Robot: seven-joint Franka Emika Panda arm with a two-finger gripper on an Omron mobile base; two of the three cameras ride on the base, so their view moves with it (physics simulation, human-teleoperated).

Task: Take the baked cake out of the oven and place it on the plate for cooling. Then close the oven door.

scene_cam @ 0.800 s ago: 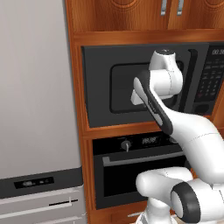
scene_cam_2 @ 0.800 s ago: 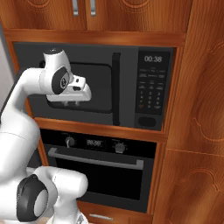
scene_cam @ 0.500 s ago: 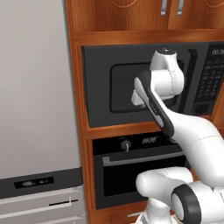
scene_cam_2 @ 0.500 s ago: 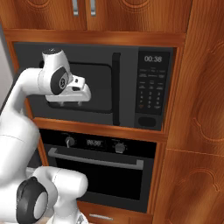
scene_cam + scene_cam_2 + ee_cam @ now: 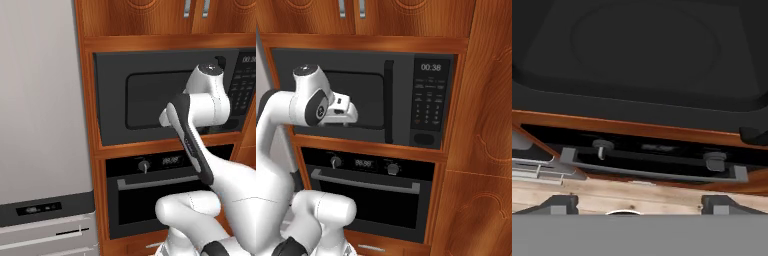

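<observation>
The white arm's two-finger gripper [image 5: 633,204] hangs raised in front of the dark grey microwave with keypad [image 5: 363,99], its dark fingertips [image 5: 558,204] spread wide apart and holding nothing. Below and beyond it sits the black built-in wall oven with two knobs and a small display [image 5: 370,196]. Its black glass-fronted oven door [image 5: 368,202] is shut, the long silver bar handle [image 5: 652,172] horizontal across the top. Wooden cabinetry [image 5: 478,150] frames both appliances.

I have the white arm [image 5: 200,150] raised and folded, wrist bent downward. My end effector [image 5: 639,205] points down and forward, its two dark fingertips [image 5: 559,204] spread wide, nothing between them.
</observation>
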